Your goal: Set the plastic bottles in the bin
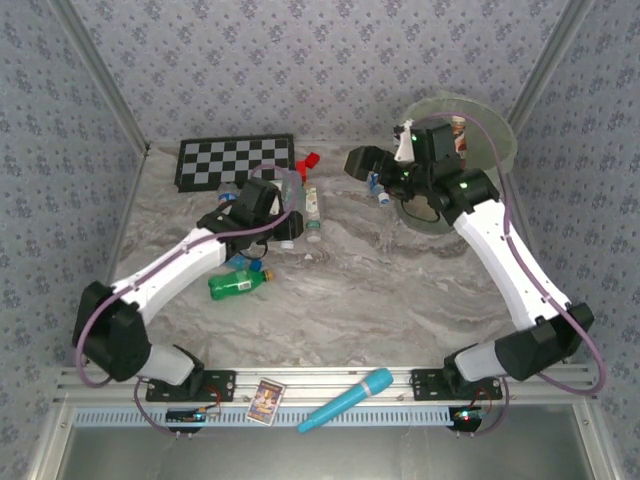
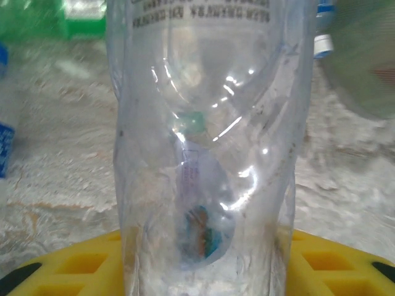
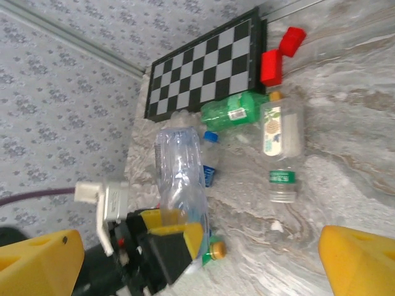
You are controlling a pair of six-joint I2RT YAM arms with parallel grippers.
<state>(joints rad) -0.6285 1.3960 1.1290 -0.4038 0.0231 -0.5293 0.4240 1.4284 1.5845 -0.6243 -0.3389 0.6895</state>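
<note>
Yellow fingers (image 2: 80, 262) of the left gripper (image 1: 283, 212) pinch a clear crumpled bottle (image 2: 203, 154) that runs up the middle of the left wrist view. In the top view a green bottle (image 1: 240, 283) lies on the marble table (image 1: 400, 290) just below and left of it. Farther up, a clear white-capped bottle (image 1: 312, 210) lies just right of the held one, below the red block (image 1: 308, 162) and the checkerboard (image 1: 235, 162). At upper right the right gripper (image 1: 362, 162), its own fingers (image 3: 358, 259) spread wide apart, hangs just left of the bin (image 1: 497, 125).
</note>
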